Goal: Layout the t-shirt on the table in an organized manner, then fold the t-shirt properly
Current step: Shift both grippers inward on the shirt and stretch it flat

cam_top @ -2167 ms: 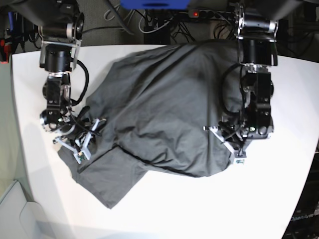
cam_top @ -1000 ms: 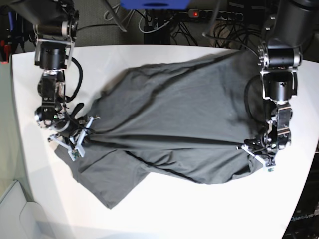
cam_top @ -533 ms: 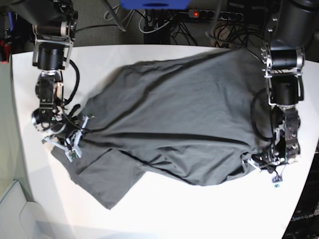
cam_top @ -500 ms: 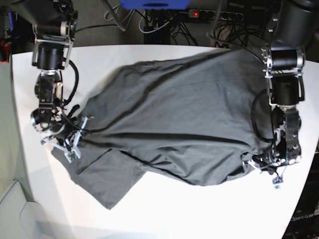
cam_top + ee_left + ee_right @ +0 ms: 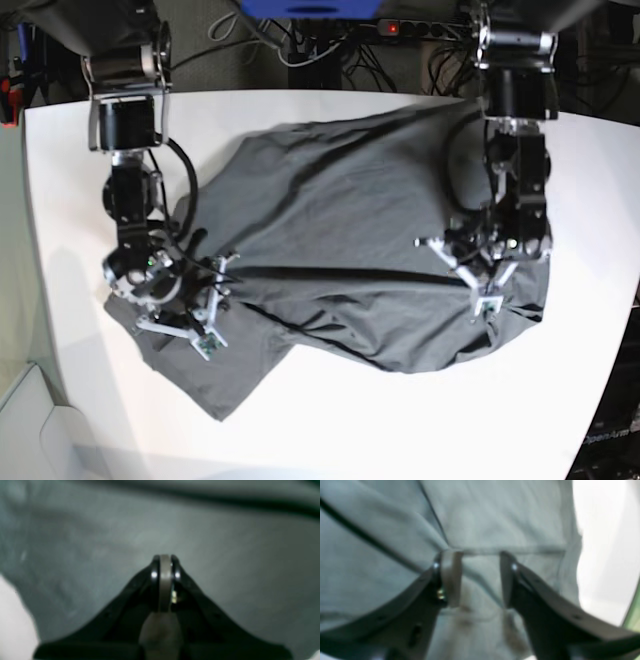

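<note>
Rumpled t-shirt [image 5: 340, 250] across table [image 5: 400, 420]; left jaws pinched together, right jaws parted.

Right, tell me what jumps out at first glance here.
The dark t-shirt sprawls rumpled over the middle of the white table, creased and not yet flat. Both arms are down on it: the left gripper at the base view's right with its jaws shut, the right gripper at that view's left. The right wrist view shows its jaws parted over a seam.
</note>
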Available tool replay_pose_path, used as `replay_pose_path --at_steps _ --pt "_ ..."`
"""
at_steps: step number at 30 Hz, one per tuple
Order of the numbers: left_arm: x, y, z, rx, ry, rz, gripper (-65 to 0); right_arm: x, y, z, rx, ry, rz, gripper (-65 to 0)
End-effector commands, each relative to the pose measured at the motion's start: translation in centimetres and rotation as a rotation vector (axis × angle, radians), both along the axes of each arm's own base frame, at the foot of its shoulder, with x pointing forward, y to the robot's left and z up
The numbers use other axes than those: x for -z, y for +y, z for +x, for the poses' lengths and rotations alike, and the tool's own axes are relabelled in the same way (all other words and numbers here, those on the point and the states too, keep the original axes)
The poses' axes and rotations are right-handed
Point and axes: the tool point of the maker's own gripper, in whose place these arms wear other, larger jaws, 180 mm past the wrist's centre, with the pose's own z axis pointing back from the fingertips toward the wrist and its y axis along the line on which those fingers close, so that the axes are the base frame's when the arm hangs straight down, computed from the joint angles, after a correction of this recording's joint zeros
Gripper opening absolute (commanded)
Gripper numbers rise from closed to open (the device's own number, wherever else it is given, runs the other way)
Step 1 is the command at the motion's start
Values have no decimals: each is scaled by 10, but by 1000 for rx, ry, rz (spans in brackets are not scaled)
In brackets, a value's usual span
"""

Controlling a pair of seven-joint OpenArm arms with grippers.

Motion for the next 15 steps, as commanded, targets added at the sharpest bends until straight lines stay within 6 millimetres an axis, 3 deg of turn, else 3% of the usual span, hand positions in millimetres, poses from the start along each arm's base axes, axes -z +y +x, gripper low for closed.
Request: replay_pose_path --at_steps 1,5,11,15 --pt "-7 7 5 -9 -29 13 -647 -22 10 18 -17 -58 16 -330" --pt "7 11 -10 -9 -8 21 -647 -13 22 32 -26 -10 40 -267" --pt "31 14 -20 -25 26 18 -647 6 35 48 -37 37 114 -265" --pt "47 18 -26 -33 52 18 -647 14 33 50 -34 56 131 -265"
